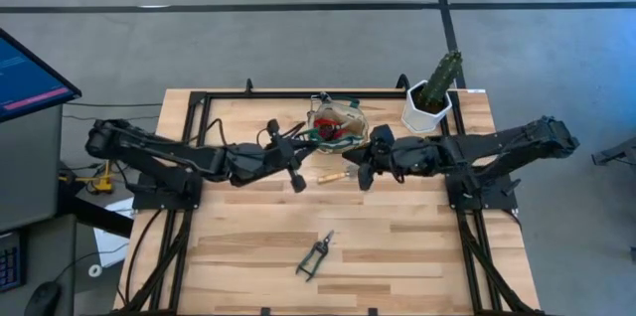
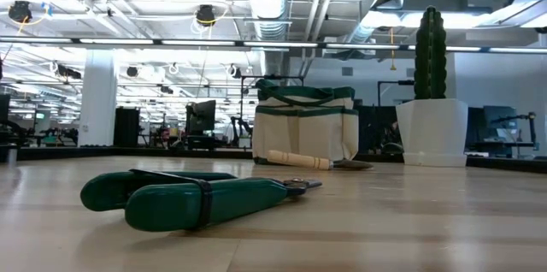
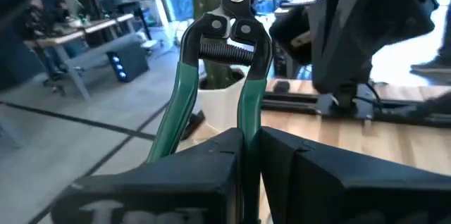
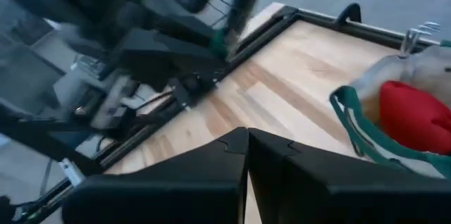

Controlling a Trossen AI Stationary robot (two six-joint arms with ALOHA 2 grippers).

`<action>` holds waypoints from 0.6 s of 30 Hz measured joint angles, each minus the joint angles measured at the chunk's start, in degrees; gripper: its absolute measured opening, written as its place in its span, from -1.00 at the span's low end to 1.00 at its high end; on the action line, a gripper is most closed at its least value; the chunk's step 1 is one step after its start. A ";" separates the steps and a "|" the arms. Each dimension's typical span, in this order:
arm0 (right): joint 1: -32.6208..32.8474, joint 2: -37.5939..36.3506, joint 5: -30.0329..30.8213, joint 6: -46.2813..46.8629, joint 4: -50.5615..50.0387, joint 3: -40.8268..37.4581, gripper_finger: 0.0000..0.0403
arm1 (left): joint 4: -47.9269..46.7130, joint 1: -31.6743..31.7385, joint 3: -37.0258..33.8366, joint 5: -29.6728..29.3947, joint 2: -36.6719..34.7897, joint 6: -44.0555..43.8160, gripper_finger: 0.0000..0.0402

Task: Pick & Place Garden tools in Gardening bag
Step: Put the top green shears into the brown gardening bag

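Grey floor (image 1: 298,38) crossed by dark lines; exposed ceiling ducts (image 2: 282,2), strip lights, and a white column (image 2: 97,97).

I see both my arms stretched toward the middle of the table from their two sides. My left gripper (image 1: 295,164) is raised above the table surface, and its fingers (image 3: 296,175) are closed tightly on one green handle of a pair of shears (image 3: 224,55), which points away from the wrist. My right gripper (image 1: 360,164) is also lifted, facing the left one, with its fingers (image 4: 282,168) pressed together and holding nothing.
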 joint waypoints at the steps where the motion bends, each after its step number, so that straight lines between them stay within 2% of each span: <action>1: -0.34 0.39 0.15 0.04 1.45 -0.08 -1.00 | 0.15 0.00 0.67 -0.42 0.55 0.06 -0.92; 3: -1.15 1.49 0.19 -0.02 6.05 0.36 -1.00 | -0.31 0.01 1.06 -0.48 0.84 0.16 -0.92; 10: -2.67 1.41 -0.26 0.01 1.00 0.06 -1.00 | -1.47 1.05 1.04 -3.49 0.46 2.08 -0.92; 18: -2.66 1.89 -0.42 0.59 3.26 0.14 -0.97 | -1.63 0.92 1.04 -3.54 0.41 2.55 -0.92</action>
